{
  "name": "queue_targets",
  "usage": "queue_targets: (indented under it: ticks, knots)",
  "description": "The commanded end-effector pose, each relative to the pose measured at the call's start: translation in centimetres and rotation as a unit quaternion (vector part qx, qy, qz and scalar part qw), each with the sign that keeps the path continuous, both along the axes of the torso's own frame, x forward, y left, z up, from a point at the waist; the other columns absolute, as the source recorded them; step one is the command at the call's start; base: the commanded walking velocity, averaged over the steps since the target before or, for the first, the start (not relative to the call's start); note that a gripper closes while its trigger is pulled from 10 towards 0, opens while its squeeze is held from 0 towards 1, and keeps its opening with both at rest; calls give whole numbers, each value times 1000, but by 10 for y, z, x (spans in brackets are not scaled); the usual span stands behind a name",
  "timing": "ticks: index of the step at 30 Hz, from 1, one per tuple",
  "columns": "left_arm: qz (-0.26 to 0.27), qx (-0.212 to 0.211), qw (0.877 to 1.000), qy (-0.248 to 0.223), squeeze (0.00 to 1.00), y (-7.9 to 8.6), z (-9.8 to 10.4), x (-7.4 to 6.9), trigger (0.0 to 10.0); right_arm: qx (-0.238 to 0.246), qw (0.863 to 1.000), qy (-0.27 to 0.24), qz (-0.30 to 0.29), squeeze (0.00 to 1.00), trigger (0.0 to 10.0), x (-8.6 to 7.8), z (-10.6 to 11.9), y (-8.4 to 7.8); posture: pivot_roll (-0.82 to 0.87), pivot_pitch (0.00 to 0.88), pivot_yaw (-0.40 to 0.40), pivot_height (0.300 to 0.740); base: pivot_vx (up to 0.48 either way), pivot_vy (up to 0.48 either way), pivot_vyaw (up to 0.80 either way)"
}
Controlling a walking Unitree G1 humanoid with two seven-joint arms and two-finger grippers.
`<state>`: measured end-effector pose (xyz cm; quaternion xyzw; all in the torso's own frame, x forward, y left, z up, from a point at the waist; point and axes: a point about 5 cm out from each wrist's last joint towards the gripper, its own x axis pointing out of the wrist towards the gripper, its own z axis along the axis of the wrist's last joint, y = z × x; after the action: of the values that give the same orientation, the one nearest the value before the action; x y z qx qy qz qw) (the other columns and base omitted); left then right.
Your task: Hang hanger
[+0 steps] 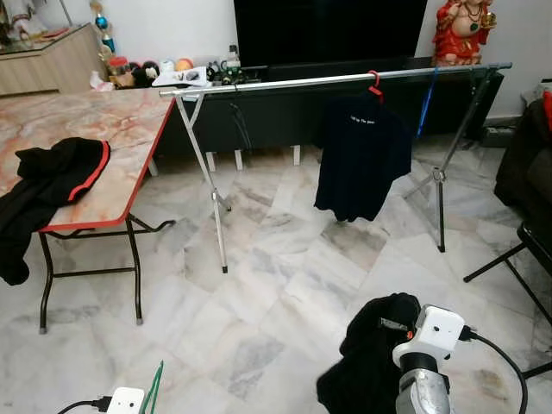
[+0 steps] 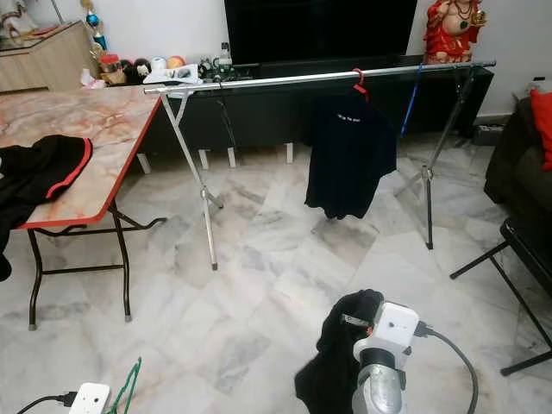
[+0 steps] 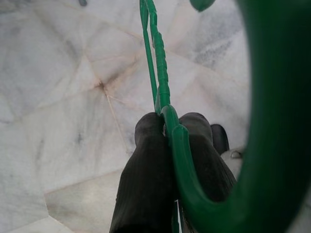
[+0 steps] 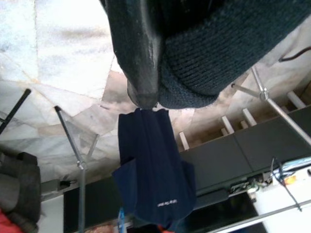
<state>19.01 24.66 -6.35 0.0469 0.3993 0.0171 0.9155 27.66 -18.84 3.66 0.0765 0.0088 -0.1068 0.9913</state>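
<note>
A green hanger (image 3: pixel 160 73) is pinched between the two black fingers (image 3: pixel 146 165) of my left gripper (image 3: pixel 170 127), which is shut on it low at the left; its thin green edge (image 1: pixel 155 388) shows by the white wrist. My right gripper (image 4: pixel 163 92) is shut on a black knit garment (image 1: pixel 373 354) that hangs from it near the floor at the lower right. Ahead stands a silver clothes rail (image 1: pixel 336 79) carrying a dark navy shirt (image 1: pixel 360 155) on a red hanger (image 1: pixel 374 84) and a blue hanger (image 1: pixel 427 103).
A marble-top folding table (image 1: pixel 112 129) at the left holds a black garment with red trim (image 1: pixel 52 177). A black TV console (image 1: pixel 285 112) runs behind the rail. A black chair frame (image 1: pixel 517 259) and a dark sofa (image 1: pixel 526 172) stand at the right. Marble floor (image 1: pixel 285 285) lies open before the rail.
</note>
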Motion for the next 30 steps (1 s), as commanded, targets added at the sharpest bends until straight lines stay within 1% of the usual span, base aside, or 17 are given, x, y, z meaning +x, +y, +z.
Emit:
queue_targets:
  ticks: [1,4,11,15,21,23,30]
  knots:
    - [3,4,1000,13,0,6,-1,-3,10000,-5,1000,-17,-9,0,10000,1,8,-3,39,5,115,740,0,0,0]
    - [3,7,1000,14,0,6,0,-1,10000,-5,1000,-16,-10,0,10000,1,7,-3,33,3,116,740,0,0,0]
    - [8,8,1000,16,0,4,-1,0,10000,-12,1000,-12,-4,0,10000,0,7,-4,30,0,86,740,0,0,0]
    - [22,1,1000,21,0,-2,-5,-4,10000,-18,1000,-11,-5,0,10000,1,9,-6,25,0,68,740,0,0,0]
    - [26,-7,999,32,0,-11,-10,-10,10000,-19,1000,-12,-4,0,10000,-3,9,-7,8,0,44,740,0,0,0]
    - [27,-15,999,32,0,-17,-12,-11,10000,-22,1000,-8,-2,0,10000,-5,9,-10,9,0,30,740,0,0,0]
    - [28,-20,999,32,0,-22,-14,-12,10000,-24,1000,-5,-5,0,10000,-5,9,-13,18,0,27,740,0,0,0]
